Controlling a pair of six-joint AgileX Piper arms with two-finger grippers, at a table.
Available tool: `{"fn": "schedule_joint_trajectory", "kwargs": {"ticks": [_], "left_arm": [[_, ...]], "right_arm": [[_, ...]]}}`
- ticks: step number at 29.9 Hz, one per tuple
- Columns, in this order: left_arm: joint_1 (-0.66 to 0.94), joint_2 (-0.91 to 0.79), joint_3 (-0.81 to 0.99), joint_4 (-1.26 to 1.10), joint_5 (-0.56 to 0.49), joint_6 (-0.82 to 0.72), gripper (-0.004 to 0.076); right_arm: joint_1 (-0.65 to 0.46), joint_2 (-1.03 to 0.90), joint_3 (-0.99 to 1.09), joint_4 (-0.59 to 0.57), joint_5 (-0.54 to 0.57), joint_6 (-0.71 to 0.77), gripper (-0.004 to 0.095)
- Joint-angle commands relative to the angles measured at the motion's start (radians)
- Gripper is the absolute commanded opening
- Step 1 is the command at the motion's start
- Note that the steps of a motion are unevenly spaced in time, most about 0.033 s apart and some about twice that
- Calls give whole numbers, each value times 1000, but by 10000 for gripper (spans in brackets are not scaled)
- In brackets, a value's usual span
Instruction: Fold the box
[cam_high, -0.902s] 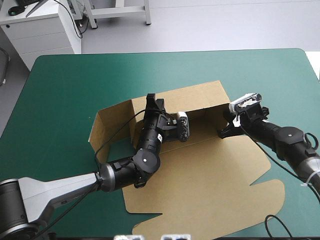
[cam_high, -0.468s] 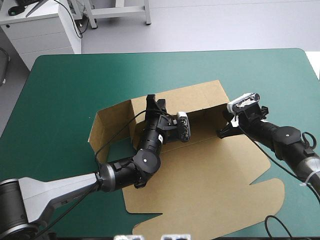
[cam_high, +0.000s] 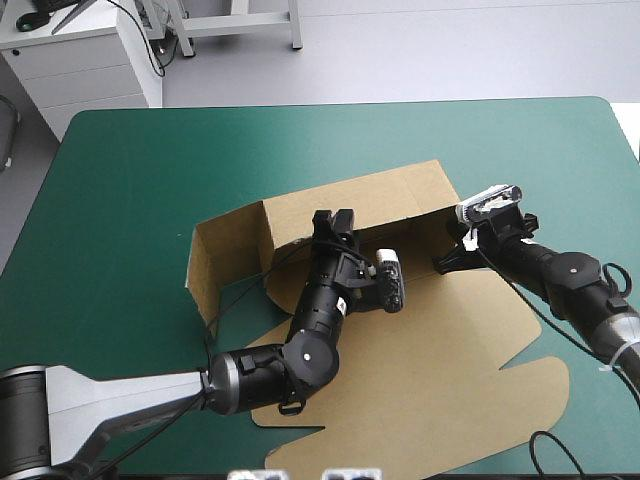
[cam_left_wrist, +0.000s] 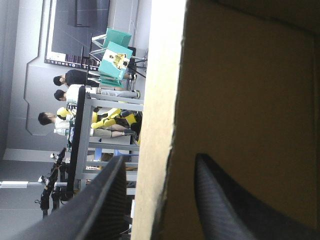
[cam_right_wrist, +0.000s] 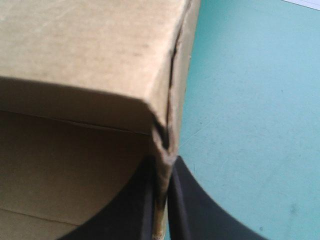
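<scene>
One brown box (cam_high: 420, 350) is lying on the table (cam_high: 130, 170), walls partly raised, between two grippers. The left gripper (cam_high: 333, 221) is straddling its far wall, fingers (cam_left_wrist: 107, 200) apart; the right gripper (cam_high: 443, 264) is pinching its right wall.

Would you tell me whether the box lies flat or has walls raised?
Partly folded: the box has far walls raised; its near panel lies flat.

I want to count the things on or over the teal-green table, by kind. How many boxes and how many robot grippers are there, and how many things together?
box, brown, walls partly raised: 1
grippers, black: 2 (left gripper, right gripper)
Total: 3
</scene>
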Motion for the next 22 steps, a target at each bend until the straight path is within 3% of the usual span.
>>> {"fn": "schedule_joint_trajectory", "kwargs": {"ticks": [1,8,10,12,13,18,22], "left_arm": [[-63,-40,-27,86,107,-62,316],[-219,-41,-27,70,276,-166,293],[-256,-46,-29,75,313,-164,193],[-281,-69,-34,87,313,-155,25],[-283,-85,-42,87,308,-150,0],[-267,-188,-143,3,263,-142,11],[-172,-262,-245,-113,174,-8,11]], "right_arm": [[6,-17,-23,-6,-4,1,0],[6,-17,-23,-6,-5,19,0],[6,-17,-23,-6,-6,22,0],[6,-19,-23,-6,-8,22,0],[6,-19,-24,-6,-8,26,0],[6,-25,-24,-9,-8,52,0],[6,-49,-34,-51,-4,122,0]]}}
